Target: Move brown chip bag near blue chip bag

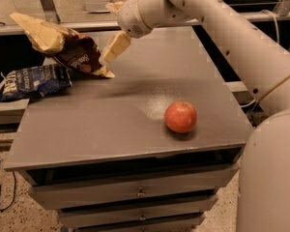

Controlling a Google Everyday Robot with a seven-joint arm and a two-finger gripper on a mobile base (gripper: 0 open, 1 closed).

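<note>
The brown chip bag (70,50) lies tilted at the table's far left, its lower tan end on the tabletop and its upper tan end raised to the left. The blue chip bag (34,81) lies flat at the left edge, just in front of and below the brown bag, close to it. My gripper (112,29) is just right of the brown bag and open. Its lower finger (115,46) hangs beside the bag's lower end, and nothing is held between the fingers.
A red apple (180,116) sits on the grey tabletop (111,124) towards the front right. The table is a drawer cabinet with drawers below the front edge. My arm reaches in from the right over the far side. A shelf and floor lie beyond the left edge.
</note>
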